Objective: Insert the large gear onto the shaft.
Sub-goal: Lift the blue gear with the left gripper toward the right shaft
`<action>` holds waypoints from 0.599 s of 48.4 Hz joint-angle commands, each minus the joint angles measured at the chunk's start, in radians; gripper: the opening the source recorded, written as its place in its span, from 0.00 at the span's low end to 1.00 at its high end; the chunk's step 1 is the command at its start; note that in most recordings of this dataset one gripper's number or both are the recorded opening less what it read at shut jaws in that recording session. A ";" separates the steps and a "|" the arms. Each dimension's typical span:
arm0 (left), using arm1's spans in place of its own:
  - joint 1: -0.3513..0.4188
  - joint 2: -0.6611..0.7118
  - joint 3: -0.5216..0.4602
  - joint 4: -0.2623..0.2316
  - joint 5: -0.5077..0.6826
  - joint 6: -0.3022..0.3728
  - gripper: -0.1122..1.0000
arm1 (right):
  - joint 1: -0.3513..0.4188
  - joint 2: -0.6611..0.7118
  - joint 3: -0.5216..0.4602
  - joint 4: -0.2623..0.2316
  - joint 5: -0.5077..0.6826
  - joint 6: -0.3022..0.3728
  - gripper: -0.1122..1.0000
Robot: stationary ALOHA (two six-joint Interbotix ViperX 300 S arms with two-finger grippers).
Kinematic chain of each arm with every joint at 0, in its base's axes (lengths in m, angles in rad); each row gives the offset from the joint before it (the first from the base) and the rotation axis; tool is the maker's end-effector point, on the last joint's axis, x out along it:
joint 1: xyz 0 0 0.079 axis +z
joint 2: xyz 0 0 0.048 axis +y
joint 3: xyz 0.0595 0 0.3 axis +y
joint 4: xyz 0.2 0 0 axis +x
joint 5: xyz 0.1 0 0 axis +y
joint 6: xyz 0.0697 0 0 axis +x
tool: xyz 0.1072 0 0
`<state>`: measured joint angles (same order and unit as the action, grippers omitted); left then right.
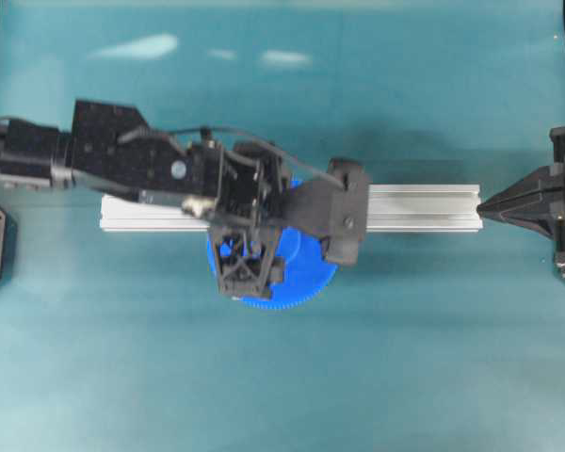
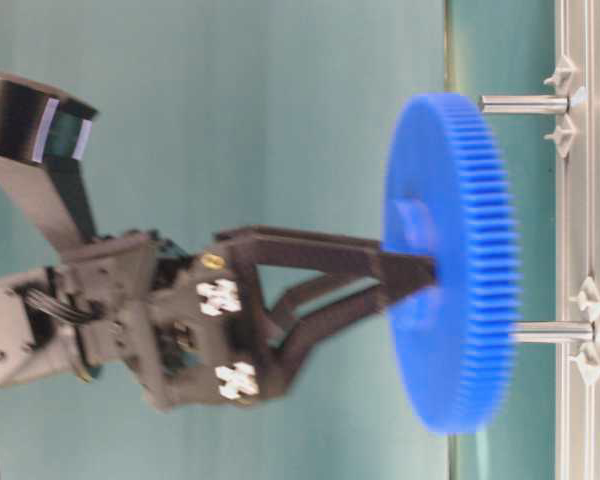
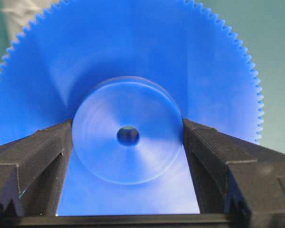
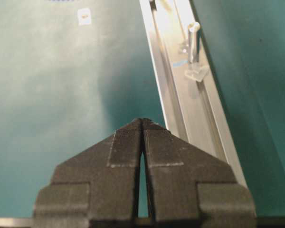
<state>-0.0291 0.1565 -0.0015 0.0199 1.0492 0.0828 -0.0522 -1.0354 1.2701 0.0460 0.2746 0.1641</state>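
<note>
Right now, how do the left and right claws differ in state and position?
The left claw is clamped on the large gear's raised hub; the right claw is shut on nothing. The left claw holds the gear over the aluminium rail; the right claw sits off the rail's end, fingertips touching. Both have black angular fingers.

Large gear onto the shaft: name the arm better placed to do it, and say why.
Left. The left gripper already clamps the large gear by its hub, over the rail. The right gripper is shut, empty, at the rail's end.
</note>
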 commanded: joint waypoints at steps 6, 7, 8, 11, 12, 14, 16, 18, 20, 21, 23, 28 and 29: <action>0.038 -0.029 -0.091 0.002 -0.002 0.044 0.79 | -0.002 0.005 -0.008 0.000 -0.006 0.011 0.14; 0.043 -0.026 -0.095 0.002 -0.002 0.051 0.79 | -0.002 0.005 -0.008 0.000 -0.006 0.011 0.14; 0.046 -0.025 -0.101 0.002 -0.002 0.057 0.79 | -0.002 0.005 -0.005 0.000 -0.006 0.011 0.14; 0.057 -0.015 -0.120 0.002 -0.002 0.074 0.79 | -0.002 0.003 -0.005 0.000 -0.006 0.011 0.14; 0.060 -0.012 -0.126 0.002 -0.002 0.080 0.79 | -0.002 0.003 -0.003 0.000 -0.006 0.011 0.14; 0.066 -0.006 -0.137 0.003 0.002 0.091 0.79 | -0.002 0.002 -0.003 0.000 -0.008 0.011 0.14; 0.074 0.006 -0.150 0.002 0.003 0.104 0.79 | -0.002 0.000 -0.002 0.000 -0.006 0.012 0.14; 0.078 0.017 -0.163 0.002 0.003 0.117 0.79 | -0.002 -0.003 0.000 0.000 -0.006 0.012 0.14; 0.083 0.028 -0.173 0.003 0.005 0.127 0.79 | -0.002 -0.006 0.000 0.000 -0.006 0.012 0.14; 0.084 0.035 -0.181 0.003 0.005 0.132 0.79 | -0.002 -0.008 0.000 0.000 -0.006 0.012 0.14; 0.089 0.049 -0.195 0.002 0.005 0.144 0.79 | -0.002 -0.012 0.003 0.000 -0.006 0.012 0.14; 0.091 0.087 -0.233 0.002 0.005 0.176 0.79 | -0.002 -0.023 0.005 0.000 -0.006 0.012 0.14; 0.092 0.097 -0.241 0.002 0.005 0.183 0.79 | -0.003 -0.025 0.005 0.000 -0.006 0.012 0.14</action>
<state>0.0598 0.2562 -0.1825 0.0199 1.0584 0.2470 -0.0522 -1.0600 1.2839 0.0460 0.2730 0.1641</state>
